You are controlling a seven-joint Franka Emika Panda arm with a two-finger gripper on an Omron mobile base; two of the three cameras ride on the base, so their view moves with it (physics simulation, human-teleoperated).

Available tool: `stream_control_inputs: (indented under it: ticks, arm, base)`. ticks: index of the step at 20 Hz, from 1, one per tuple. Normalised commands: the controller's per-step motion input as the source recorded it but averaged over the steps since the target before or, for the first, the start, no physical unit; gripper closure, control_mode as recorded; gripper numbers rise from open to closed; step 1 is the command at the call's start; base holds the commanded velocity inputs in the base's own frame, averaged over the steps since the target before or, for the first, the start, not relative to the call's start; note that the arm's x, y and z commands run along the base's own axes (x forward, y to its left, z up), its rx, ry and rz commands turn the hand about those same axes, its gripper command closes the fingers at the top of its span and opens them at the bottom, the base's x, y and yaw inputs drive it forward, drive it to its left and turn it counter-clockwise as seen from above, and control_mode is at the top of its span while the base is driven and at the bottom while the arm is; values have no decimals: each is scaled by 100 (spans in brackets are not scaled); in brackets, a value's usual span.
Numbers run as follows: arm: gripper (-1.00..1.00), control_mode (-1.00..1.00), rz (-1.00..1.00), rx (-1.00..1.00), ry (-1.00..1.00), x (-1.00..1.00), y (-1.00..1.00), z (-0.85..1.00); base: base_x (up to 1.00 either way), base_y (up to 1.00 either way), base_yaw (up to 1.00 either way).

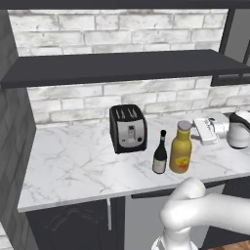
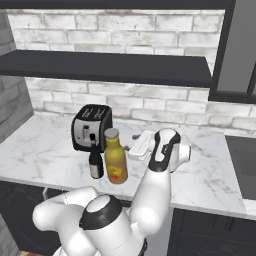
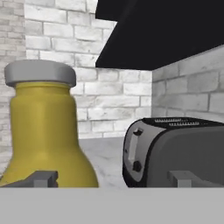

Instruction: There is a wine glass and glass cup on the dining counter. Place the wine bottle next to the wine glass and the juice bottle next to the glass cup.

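We judge the step in hand to be the approach to the juice bottle, which stands upright on the marble bench against the brick wall, just beside the wine bottle and in front of the black toaster. Our gripper sits level with the juice bottle's neck, just to its side and apart from it.

To do this well, we should bring the gripper in sideways so that the bottle's body passes between the fingers, not the grey cap. In the hand view the juice bottle sits off to one side, over one fingertip, so we think the hand needs to shift across until the bottle is centred before closing. The wine bottle stands so close that a finger could knock it over; we would come in from the side away from it. The toaster lies farther back and should stay out of the way.

The gripper is spread wide and holds nothing; it touches neither bottle as far as we can see.
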Motion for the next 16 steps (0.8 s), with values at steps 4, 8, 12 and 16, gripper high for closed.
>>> stream_control_inputs:
  ticks: [4, 8, 12, 16]
  arm:
    - [-100, -100, 25, 13, 2, -5, -49, 3]
    - [-100, -100, 29, 9, 0, -52, -35, 0]
    - [-100, -100, 18, 1, 0, -45, 5, 5]
    - [-100, -100, 1, 0, 8, -6, 36, 23]
  base:
    - [0, 0, 0]
    - [0, 0, 0]
    - [0, 0, 0]
    - [0, 0, 0]
